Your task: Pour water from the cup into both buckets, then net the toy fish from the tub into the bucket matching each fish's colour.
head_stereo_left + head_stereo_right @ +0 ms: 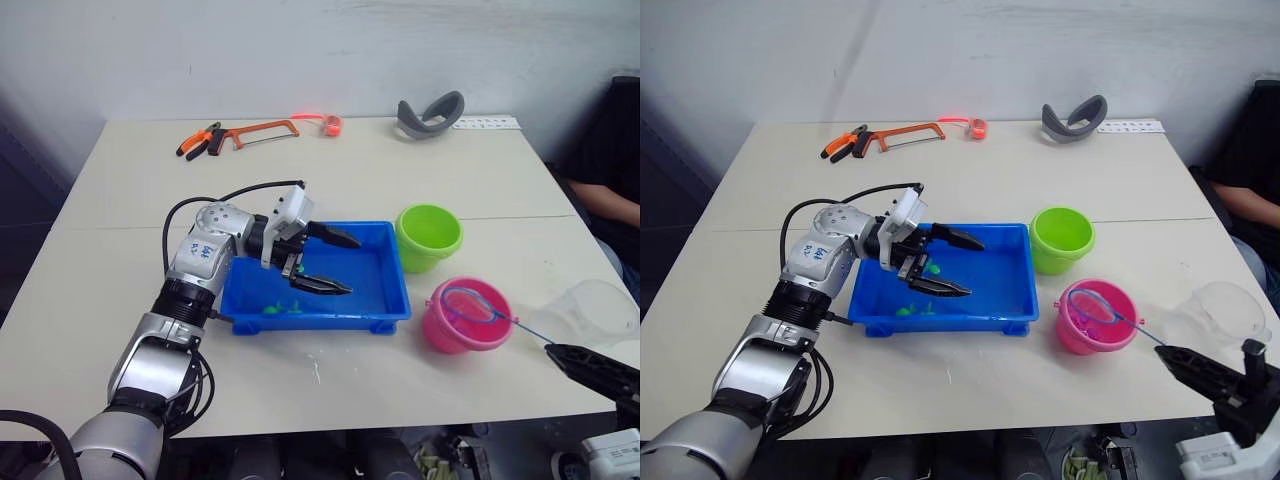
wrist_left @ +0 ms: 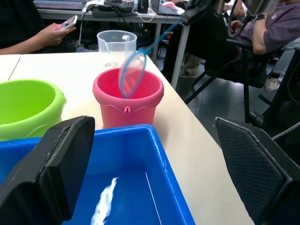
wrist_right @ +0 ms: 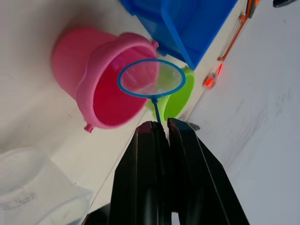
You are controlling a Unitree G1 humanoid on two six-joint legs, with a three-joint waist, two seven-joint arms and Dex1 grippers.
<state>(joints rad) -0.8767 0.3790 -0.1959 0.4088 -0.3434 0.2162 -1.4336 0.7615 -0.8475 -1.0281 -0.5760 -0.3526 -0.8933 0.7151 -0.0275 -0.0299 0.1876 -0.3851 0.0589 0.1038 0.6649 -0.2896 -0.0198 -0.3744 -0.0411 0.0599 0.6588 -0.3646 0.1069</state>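
Observation:
The blue tub sits mid-table with small green toy fish near its front left corner. My left gripper hovers open over the tub, nothing between its fingers. The lime green bucket stands just right of the tub, with the pink bucket in front of it. My right gripper is shut on the net's thin handle, and the light blue hoop hangs over the pink bucket's mouth. The clear cup stands upright right of the pink bucket, near the table's edge.
An orange hacksaw, pliers, a glowing red item and a grey curved band lie along the far edge. A person sits beside the table's right side. The table's right edge is close to the cup.

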